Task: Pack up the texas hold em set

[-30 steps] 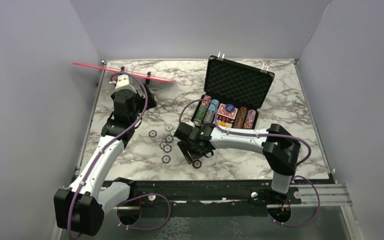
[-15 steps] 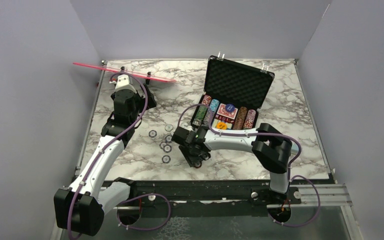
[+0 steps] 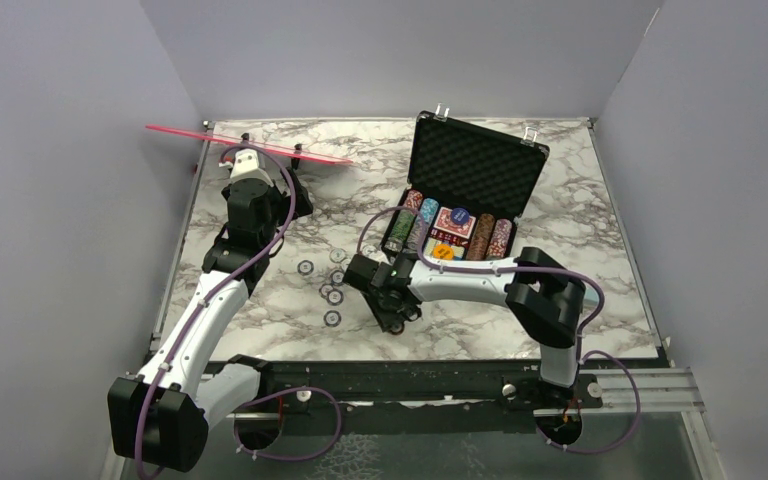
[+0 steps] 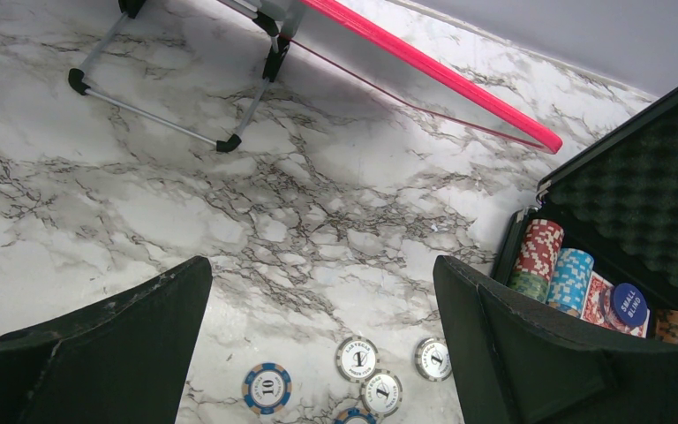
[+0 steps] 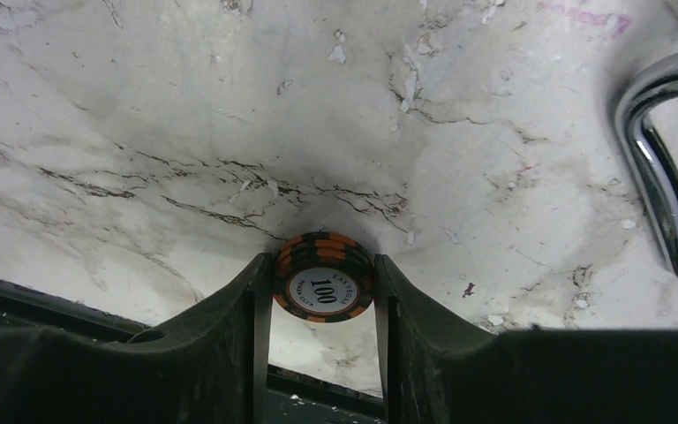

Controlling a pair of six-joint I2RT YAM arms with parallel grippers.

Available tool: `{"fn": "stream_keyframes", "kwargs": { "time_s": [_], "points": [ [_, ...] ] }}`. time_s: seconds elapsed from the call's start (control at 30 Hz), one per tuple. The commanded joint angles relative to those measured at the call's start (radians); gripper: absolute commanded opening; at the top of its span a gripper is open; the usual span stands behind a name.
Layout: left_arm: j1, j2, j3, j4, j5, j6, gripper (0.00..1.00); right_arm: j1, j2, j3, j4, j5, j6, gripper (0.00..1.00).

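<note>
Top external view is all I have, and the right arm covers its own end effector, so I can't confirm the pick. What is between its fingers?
Observer: The right wrist view shows an orange and black chip stack, top one marked 100, between the right end effector's fingers, which touch both its edges.
Operator: Lifted?
Observer: No, it appears to lie flat on the marble table.
Operator: And the other arm?
Observer: The left end effector is wide open and empty, above loose chips marked 1 and 10.
</note>
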Motion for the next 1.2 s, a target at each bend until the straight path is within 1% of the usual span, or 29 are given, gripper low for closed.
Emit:
{"fn": "stream_keyframes", "kwargs": {
  "time_s": [0.0,0.2,0.33,0.37,0.47,0.53,0.6,0.7,0.8,0.9,1.1,1.17],
  "points": [
    [0.004,-0.01,0.008,0.011,-0.003,0.005,0.99,0.005,-0.088,-0.005,0.009,0.102,0.039,0.26],
    [0.004,0.002,0.006,0.027,0.042,0.005,0.99,0.003,-0.207,-0.008,0.024,0.173,0.09,0.27],
    [-0.005,0.011,-0.003,0.059,0.132,0.014,0.99,-0.025,-0.282,-0.025,0.039,0.193,0.127,0.27],
    [-0.012,0.015,-0.003,0.067,0.166,0.019,0.99,-0.036,-0.303,-0.034,0.045,0.192,0.135,0.28],
    [-0.02,0.034,-0.003,0.084,0.347,0.016,0.98,-0.076,-0.38,-0.06,0.067,0.192,0.161,0.29],
    [-0.041,0.065,0.016,0.085,0.443,-0.007,0.96,-0.109,-0.433,-0.093,0.093,0.188,0.169,0.29],
    [-0.096,0.092,0.043,0.077,0.463,-0.016,0.95,-0.162,-0.476,-0.122,0.116,0.144,0.173,0.29],
    [-0.196,0.1,0.059,0.08,0.426,-0.033,0.95,-0.254,-0.527,-0.158,0.128,0.071,0.173,0.3],
    [-0.292,0.109,0.05,0.095,0.464,-0.064,0.95,-0.34,-0.59,-0.2,0.161,-0.01,0.165,0.3],
    [-0.385,0.118,0.033,0.1,0.466,-0.126,0.95,-0.433,-0.628,-0.244,0.182,-0.117,0.177,0.3],
    [-0.553,0.102,-0.05,0.227,0.45,-0.242,0.95,-0.506,-0.679,-0.284,0.246,-0.238,0.232,0.3],
    [-0.602,0.106,-0.074,0.261,0.424,-0.251,0.88,-0.512,-0.693,-0.288,0.26,-0.264,0.255,0.3]
  ]
}}
